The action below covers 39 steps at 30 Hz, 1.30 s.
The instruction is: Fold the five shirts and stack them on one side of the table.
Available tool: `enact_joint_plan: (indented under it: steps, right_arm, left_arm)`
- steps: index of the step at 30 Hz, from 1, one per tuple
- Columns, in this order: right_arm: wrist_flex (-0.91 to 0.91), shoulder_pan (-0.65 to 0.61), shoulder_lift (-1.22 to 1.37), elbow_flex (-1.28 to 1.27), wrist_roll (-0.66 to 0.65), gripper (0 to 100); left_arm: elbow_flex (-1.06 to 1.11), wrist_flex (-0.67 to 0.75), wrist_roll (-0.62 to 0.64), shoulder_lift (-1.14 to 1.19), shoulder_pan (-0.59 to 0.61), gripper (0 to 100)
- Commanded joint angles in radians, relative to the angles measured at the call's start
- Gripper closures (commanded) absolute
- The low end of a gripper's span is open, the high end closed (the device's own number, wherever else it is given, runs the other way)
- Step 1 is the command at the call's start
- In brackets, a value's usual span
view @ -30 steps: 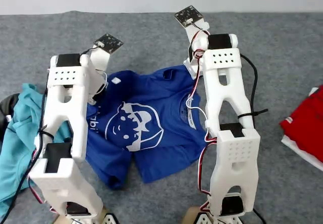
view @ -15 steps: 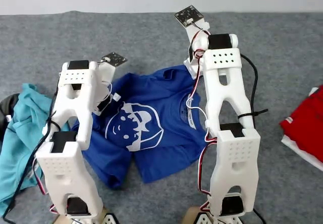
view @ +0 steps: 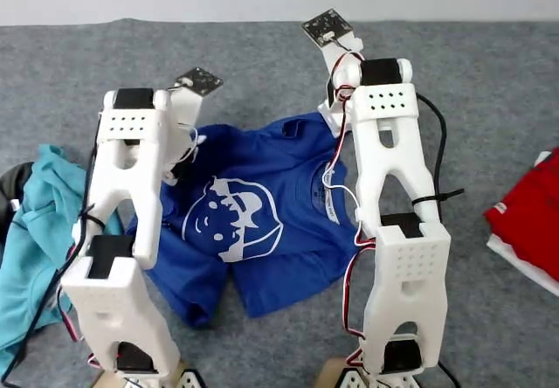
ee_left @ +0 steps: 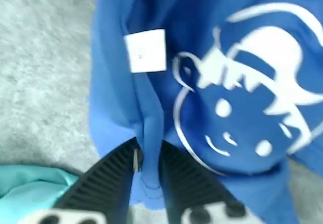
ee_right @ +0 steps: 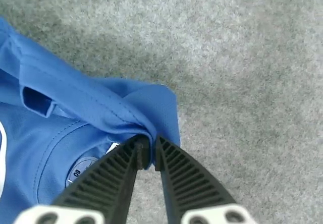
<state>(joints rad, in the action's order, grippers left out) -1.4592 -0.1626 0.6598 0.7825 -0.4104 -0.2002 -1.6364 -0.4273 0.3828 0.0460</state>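
Observation:
A blue shirt with a white cartoon print lies spread on the grey table between the two arms. My left gripper is shut on a fold of the blue shirt near a white tag. My right gripper is shut on a bunched corner of the blue shirt at its far edge. From above, the left arm stands over the shirt's left side. The right arm stands over its right side. A teal shirt lies crumpled at the left.
A red shirt on a white one lies at the table's right edge. Something dark sits under the teal shirt at the far left. Bare grey table stretches beyond the blue shirt and between the right arm and the red shirt.
The left arm shifted slightly over the blue shirt. The right arm stayed still.

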Motion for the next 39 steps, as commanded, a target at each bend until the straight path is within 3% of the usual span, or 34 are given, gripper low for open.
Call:
enact_joint_plan:
  steps: [1, 8, 17, 31, 39]
  right_arm:
    - [-0.001, 0.012, -0.067, 0.012, 0.005, 98.8]
    - [-0.001, 0.008, -0.067, 0.012, 0.005, 98.8]
    - [-0.016, 0.027, -0.143, 0.112, 0.005, 98.8]
    - [-0.142, 0.128, -0.311, 0.562, 0.006, 98.8]
    - [-0.143, 0.16, -0.47, 0.643, -0.048, 98.8]
  left_arm:
    - [-0.031, -0.083, 0.009, -0.061, -0.02, 96]
    - [-0.061, -0.092, 0.011, -0.104, -0.014, 99]
    - [-0.11, -0.083, 0.104, -0.413, -0.012, 99]
    - [-0.11, 0.083, 0.178, -0.69, 0.061, 99]
    - [-0.11, 0.183, 0.18, -0.868, 0.061, 99]
